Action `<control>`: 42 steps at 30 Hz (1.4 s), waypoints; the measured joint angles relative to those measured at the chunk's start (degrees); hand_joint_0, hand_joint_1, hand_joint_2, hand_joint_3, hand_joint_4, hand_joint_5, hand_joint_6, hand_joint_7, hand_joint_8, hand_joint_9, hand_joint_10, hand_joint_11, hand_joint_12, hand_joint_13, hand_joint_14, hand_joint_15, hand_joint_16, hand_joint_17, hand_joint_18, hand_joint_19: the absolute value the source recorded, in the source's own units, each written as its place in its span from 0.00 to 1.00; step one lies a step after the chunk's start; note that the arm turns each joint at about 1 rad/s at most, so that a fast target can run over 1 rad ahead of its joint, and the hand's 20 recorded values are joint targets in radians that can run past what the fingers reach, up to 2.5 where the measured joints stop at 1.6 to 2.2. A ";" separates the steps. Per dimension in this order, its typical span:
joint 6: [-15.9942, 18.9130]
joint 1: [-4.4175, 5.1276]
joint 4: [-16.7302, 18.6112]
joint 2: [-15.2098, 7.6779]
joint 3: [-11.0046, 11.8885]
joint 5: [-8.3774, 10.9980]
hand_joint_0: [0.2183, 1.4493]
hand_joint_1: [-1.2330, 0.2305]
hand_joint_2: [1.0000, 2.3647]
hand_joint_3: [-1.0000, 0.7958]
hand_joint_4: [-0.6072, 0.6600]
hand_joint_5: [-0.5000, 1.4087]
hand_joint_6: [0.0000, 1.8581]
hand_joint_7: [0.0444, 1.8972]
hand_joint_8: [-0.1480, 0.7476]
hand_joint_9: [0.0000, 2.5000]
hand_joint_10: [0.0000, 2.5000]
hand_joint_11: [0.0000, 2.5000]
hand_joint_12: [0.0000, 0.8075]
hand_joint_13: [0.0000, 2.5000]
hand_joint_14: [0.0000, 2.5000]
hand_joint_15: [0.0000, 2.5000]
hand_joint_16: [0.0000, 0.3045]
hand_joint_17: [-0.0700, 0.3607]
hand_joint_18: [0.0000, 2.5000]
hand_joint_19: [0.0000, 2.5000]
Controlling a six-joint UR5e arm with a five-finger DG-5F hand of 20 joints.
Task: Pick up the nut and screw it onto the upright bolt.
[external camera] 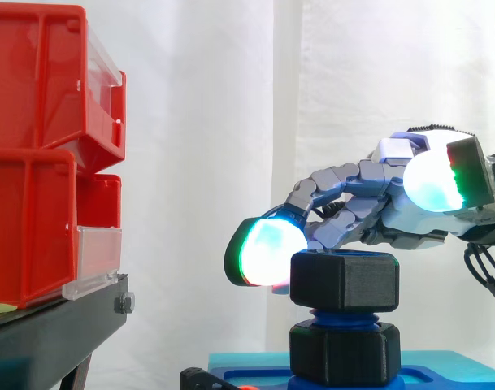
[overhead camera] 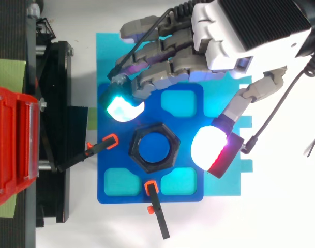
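Since the nut point(external camera: 345, 280) already sits atop the upright bolt point(external camera: 345, 318), directly under the hand point(external camera: 377, 213), this looks like the screwing-down part, not the pickup. Blue thread shows between the nut and a second black hex block point(external camera: 345, 353) lower down, so there's travel left (how much thread is engaged can't be read). The nut looks like stiff, light, matte plastic. It should not slip much or deform. Best hold is probably a pinch on two opposite flats, with the pads on the side faces, not the top rim.

The hand is spread open and holds nothing. One glowing fingertip point(external camera: 267, 250) hangs just beside the nut on the side away from the wrist, contact unclear. The thumb pad point(overhead camera: 211, 147) is opposite, raised and apart from it.

Beneath the hand is a blue plate point(overhead camera: 108, 194) with orange-tipped clamps point(overhead camera: 110, 140). Beyond the fingertips are red bins point(external camera: 36, 162) on a black stand point(external camera: 52, 325).
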 measured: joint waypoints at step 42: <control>-1.08 0.86 0.90 0.06 -1.19 0.09 0.23 0.63 0.00 0.28 0.66 0.24 0.27 0.72 0.48 0.30 0.00 0.00 0.41 0.23 0.00 0.00 0.12 0.36 0.14 0.05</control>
